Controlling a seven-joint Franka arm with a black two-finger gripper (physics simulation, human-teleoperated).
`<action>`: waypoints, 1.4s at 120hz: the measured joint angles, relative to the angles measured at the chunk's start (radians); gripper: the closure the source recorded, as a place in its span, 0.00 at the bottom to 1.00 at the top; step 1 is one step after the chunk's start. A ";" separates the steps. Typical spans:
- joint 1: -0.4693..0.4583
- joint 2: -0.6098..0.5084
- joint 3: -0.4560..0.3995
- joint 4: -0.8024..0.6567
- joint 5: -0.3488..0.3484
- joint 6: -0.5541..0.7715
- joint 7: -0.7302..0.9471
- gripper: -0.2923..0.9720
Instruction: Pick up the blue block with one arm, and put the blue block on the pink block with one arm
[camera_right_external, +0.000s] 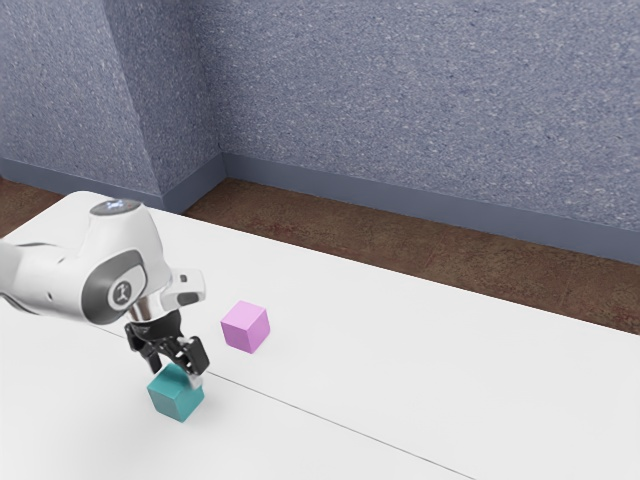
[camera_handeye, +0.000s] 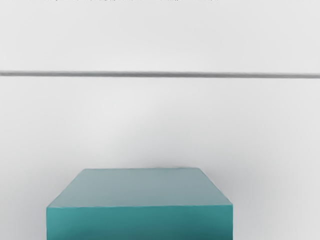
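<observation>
White worktop (camera_right_external: 420, 340) carries the blue block (camera_right_external: 176, 397) right beneath my claw (camera_right_external: 175, 368), whose fingers stand apart, holding nothing. The pink block (camera_right_external: 245, 326) sits near. I should descend straight, centre the block, then squeeze evenly.

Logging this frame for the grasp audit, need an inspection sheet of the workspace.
Surface: white tabletop, thin dark seam line running across it.
Job's things: teal-blue cube on the table under the hand; pale pink cube apart from it, nearer the wall, nothing on top.
Clutter: nothing seen.
Grippers: black two-finger gripper right at the teal-blue cube's top; grip state unclear.
Cables: nothing seen.
Surroundings: grey-blue textured walls, brown floor.
</observation>
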 joint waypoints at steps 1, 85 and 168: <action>0.000 0.001 0.000 0.000 0.000 0.001 -0.001 0.23; 0.002 0.008 0.000 -0.044 -0.026 0.099 -0.036 0.23; 0.001 0.044 0.001 -0.068 -0.028 0.126 -0.043 0.25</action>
